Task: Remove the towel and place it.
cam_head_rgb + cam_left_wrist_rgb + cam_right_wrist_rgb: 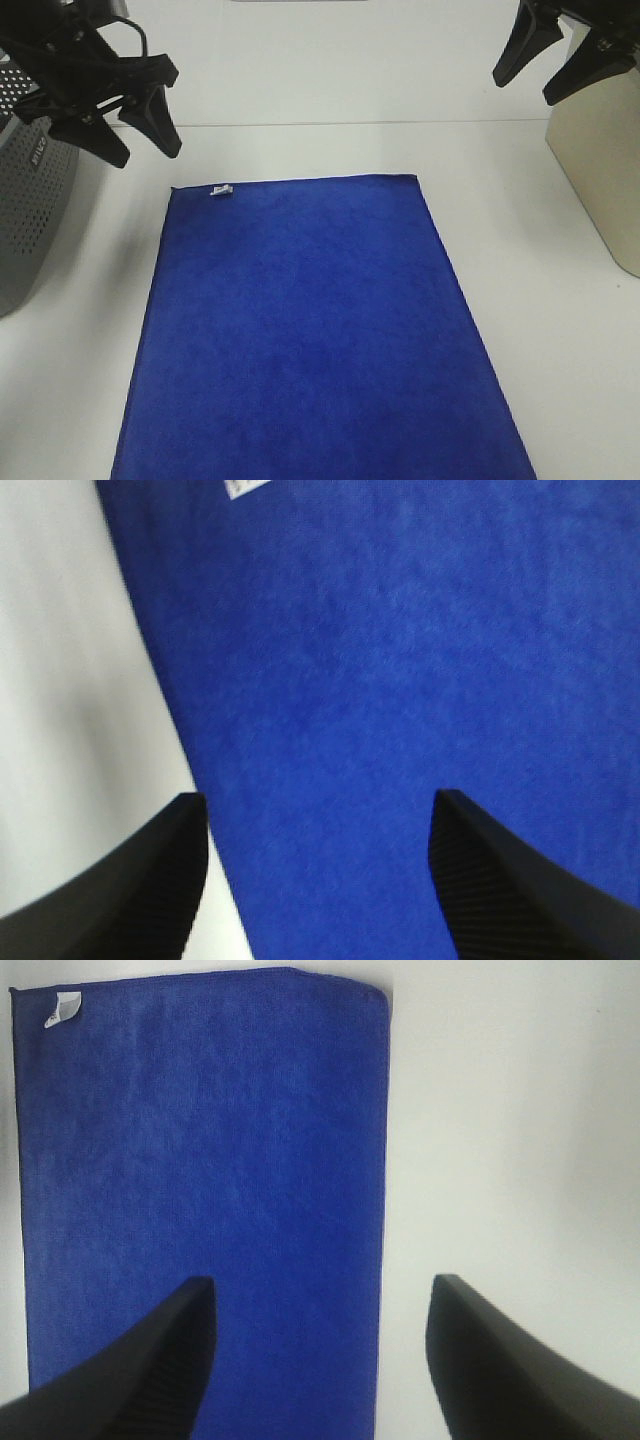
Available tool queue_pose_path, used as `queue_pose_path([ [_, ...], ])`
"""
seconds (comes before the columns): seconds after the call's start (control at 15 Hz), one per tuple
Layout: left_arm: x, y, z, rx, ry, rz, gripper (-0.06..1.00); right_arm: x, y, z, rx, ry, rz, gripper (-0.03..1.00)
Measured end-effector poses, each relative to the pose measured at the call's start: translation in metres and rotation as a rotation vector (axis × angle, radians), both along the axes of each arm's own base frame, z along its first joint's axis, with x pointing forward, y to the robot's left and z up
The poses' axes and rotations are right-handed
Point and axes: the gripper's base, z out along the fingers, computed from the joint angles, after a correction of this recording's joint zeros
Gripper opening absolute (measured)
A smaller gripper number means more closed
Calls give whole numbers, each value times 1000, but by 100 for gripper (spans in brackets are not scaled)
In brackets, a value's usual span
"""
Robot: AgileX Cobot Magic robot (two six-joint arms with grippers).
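Observation:
The royal-blue towel lies spread flat on the white table, its small white tag at the far left corner. My left gripper hangs open in the air beyond that corner, holding nothing. In the left wrist view the towel and its tag lie below the open fingers. My right gripper hovers open at the far right, well off the cloth. The right wrist view shows the towel flat, with the tag at one corner.
A grey perforated basket stands at the left edge of the table. A beige container stands at the right edge. Bare white table lies beyond the towel and along both its sides.

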Motion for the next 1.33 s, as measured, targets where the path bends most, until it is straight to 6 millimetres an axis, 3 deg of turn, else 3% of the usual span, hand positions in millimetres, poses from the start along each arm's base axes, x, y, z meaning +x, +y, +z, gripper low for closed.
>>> queue_pose_path([
  [0.2, 36, -10, -12, -45, -10, -8, 59, 24, 2, -16, 9, -7, 39, 61],
  [0.4, 60, -16, -43, -45, 33, -22, 59, 45, 6, -40, 48, 7, 81, 61],
  [0.53, 69, -13, -66, -30, 74, -25, 59, 54, 8, -60, 59, 37, 95, 61],
  [0.87, 83, 22, -104, -44, 112, 63, 59, 64, 10, -107, 55, 120, 126, 61],
  [1.33, 94, 24, -128, -38, 44, 107, 59, 77, 34, -160, 46, 87, 170, 61],
])
